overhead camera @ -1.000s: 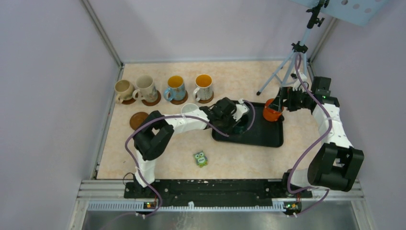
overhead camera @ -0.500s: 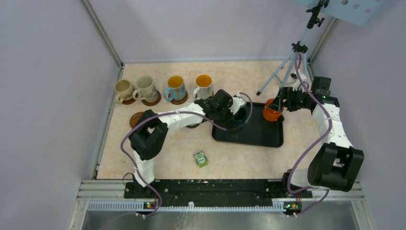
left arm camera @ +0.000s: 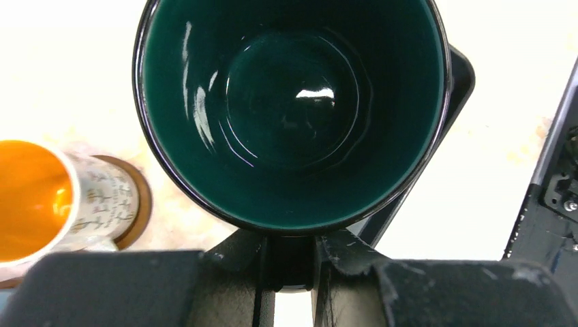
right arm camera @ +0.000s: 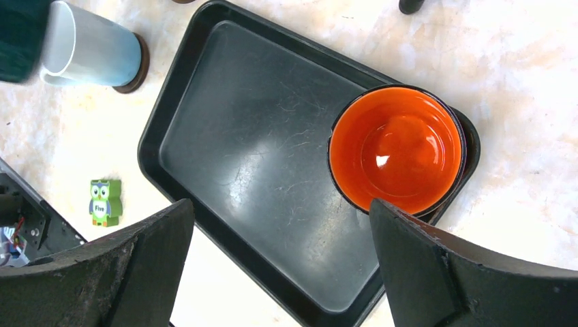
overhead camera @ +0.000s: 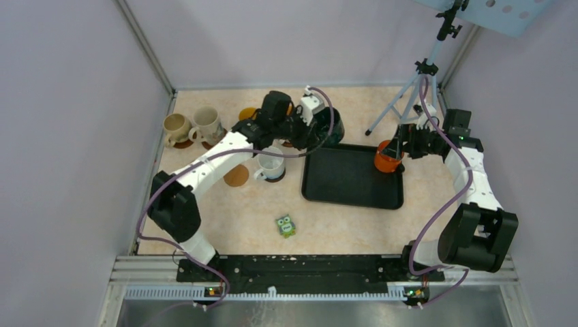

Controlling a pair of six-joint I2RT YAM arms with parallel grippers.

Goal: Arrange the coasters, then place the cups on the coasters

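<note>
My left gripper (overhead camera: 313,122) is shut on the handle of a dark green cup (overhead camera: 328,127), held over the far left corner of the black tray. In the left wrist view the green cup (left arm camera: 293,109) fills the frame, its handle pinched between my fingers (left arm camera: 341,248). An orange-inside cup (left arm camera: 31,197) stands on a coaster (left arm camera: 136,204) to its left. My right gripper (right arm camera: 283,272) is open above the tray, near the small orange-red cup (right arm camera: 399,157). A white cup (overhead camera: 270,164) sits on a coaster, with a bare coaster (overhead camera: 236,175) beside it.
Beige (overhead camera: 176,127) and cream (overhead camera: 206,124) cups stand on coasters at the far left; my left arm partly hides the others in that row. The black tray (overhead camera: 351,180) lies mid-table. A green owl figure (overhead camera: 285,225) lies near the front, a tripod (overhead camera: 409,102) at the far right.
My left arm has lifted the green cup off the tray and swung it back toward the row of cups, uncovering the white cup and bare coaster. The right arm has not moved.
</note>
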